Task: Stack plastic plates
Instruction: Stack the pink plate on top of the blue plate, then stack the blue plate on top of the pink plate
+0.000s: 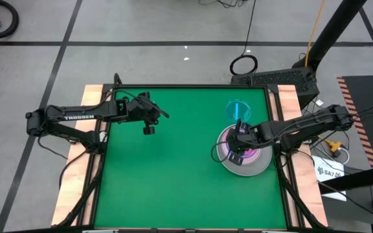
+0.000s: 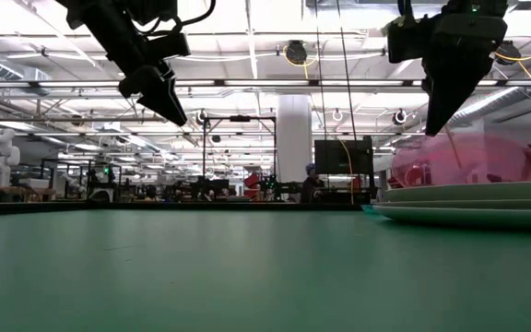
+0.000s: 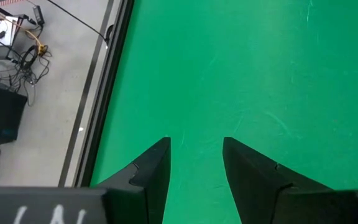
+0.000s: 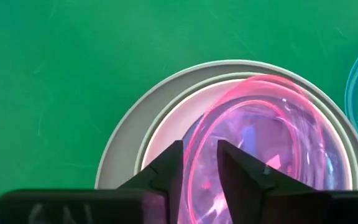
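A stack of plates (image 1: 256, 169) sits near the table's right edge: a grey plate (image 4: 122, 144) at the bottom, paler plates on it, and a translucent pink plate (image 4: 278, 118) on top. My right gripper (image 4: 199, 144) is above the stack's left part, opening at the pink plate. In the low view the pink plate (image 2: 468, 159) sits tilted on the stack (image 2: 473, 214). A translucent blue plate (image 1: 238, 109) lies flat on the mat beyond the stack. My left gripper (image 1: 149, 126) hangs open over bare mat, far left of the stack. My right gripper is opening with the pink plate's rim (image 4: 194, 152) between its two fingers, one inside the rim and one outside. The fingers come from above, pointing down. The side at the fingers is raised, so the plate is tilted, and its lower part rests on the stack.
The green mat (image 1: 173, 175) is bare left of and in front of the stack. Wooden boards (image 1: 290, 103) and cables border the table's sides. The room behind shows in the low view.
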You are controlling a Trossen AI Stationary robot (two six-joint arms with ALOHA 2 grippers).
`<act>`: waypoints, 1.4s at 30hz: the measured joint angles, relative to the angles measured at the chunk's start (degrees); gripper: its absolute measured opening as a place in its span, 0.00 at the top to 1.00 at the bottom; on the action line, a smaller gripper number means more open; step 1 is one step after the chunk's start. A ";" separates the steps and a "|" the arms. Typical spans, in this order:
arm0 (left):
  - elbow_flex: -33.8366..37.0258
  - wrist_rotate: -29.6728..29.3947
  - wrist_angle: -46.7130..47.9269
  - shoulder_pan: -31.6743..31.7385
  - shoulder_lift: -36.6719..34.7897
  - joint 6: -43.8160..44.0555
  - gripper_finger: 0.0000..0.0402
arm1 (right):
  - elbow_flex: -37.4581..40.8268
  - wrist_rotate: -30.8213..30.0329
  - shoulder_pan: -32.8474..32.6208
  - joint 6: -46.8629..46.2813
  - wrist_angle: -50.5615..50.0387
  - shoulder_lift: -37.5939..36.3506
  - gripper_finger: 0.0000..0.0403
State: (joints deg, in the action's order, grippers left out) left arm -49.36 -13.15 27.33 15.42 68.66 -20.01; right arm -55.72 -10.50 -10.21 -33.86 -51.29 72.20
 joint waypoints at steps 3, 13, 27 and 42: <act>0.00 0.00 0.00 0.00 0.00 0.00 0.62 | 0.00 0.02 0.25 -1.56 -0.02 0.00 0.73; 0.00 0.00 0.03 0.00 0.00 -0.04 0.62 | 0.00 -1.11 0.88 -3.21 0.54 -0.02 0.60; 0.00 0.01 -1.01 0.00 0.00 -3.47 0.62 | 0.02 -2.78 14.92 -7.23 9.53 -0.02 0.62; 0.02 -0.01 -4.63 0.22 0.00 -10.25 0.62 | 0.00 5.22 34.84 1.51 17.65 5.67 0.62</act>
State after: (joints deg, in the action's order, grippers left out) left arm -49.34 -13.16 22.69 15.64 68.66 -30.26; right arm -55.72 -5.28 24.63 -32.35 -33.64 77.87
